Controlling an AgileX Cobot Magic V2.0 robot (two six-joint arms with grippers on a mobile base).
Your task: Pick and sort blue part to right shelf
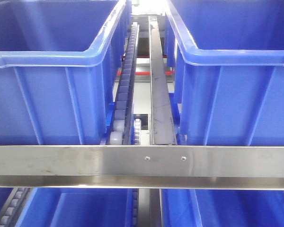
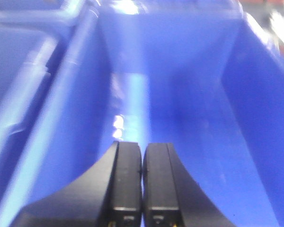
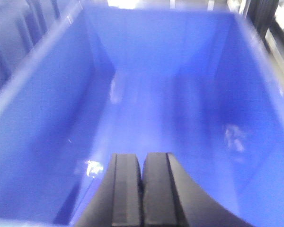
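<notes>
open bins, barred front

the steel front rail (image 1: 142, 160) crosses the lower frame, blocking low entry. above it, two blue bins (image 1: 52, 71) stand open-topped at upper left and right; roller tracks (image 1: 125, 90) fill the centre gap.

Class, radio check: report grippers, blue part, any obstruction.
Left gripper shut, empty. Right gripper shut, empty. Blue part not in view. Both over blue bins; nothing in the way.

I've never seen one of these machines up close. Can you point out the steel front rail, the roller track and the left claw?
Steel front rail (image 1: 85, 160), front-facing view: flat face, left of the two screws.
Roller track (image 1: 124, 90), front-facing view: rollers between the two upper bins.
Left claw (image 2: 142, 182), left wrist view: seam between the closed black fingertips.
</notes>
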